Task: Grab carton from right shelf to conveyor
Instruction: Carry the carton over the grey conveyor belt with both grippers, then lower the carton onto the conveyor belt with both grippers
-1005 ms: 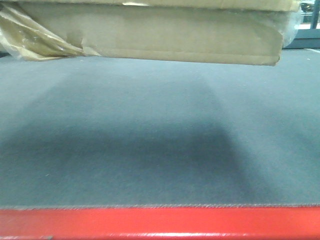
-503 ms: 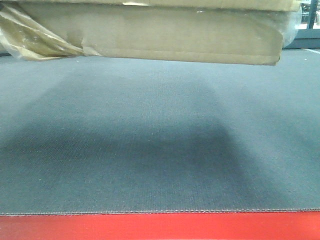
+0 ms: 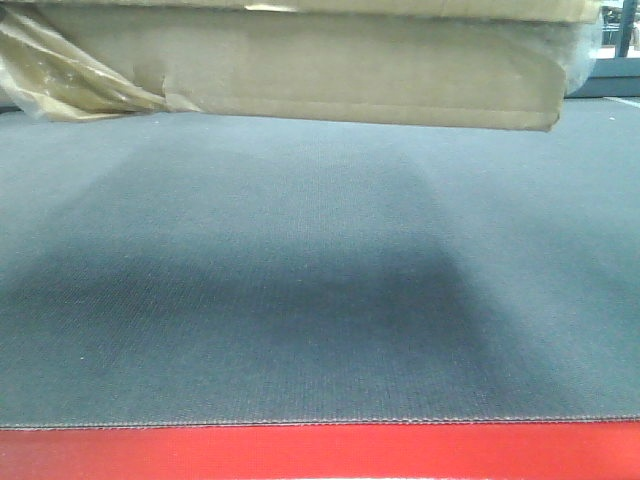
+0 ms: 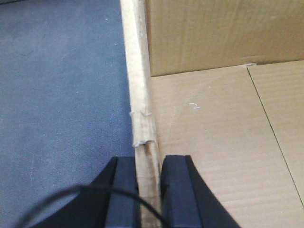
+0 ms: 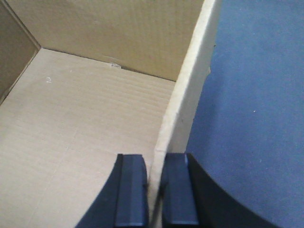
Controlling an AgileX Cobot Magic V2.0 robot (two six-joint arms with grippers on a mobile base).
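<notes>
Across the front view, the grey tabletop (image 3: 320,300), judged to be the conveyor surface, fills most of the frame, with a red edge strip (image 3: 320,455) along its near side. The carton (image 3: 350,65) hangs at the top of that view with its long axis running left to right. A broad shadow lies on the tabletop beneath it, so it appears to be apart from the surface, though contact at the far side cannot be confirmed.

The left tool (image 4: 148,164) is closed on the carton's left wall (image 4: 140,71), one finger inside and one outside. The right tool (image 5: 154,161) clamps the right wall (image 5: 190,95) in the same manner.

The carton thus spans between both tools, neither arm being nearer. The tabletop lies directly below, so the coming move is judged to be a level, matched descent.
</notes>
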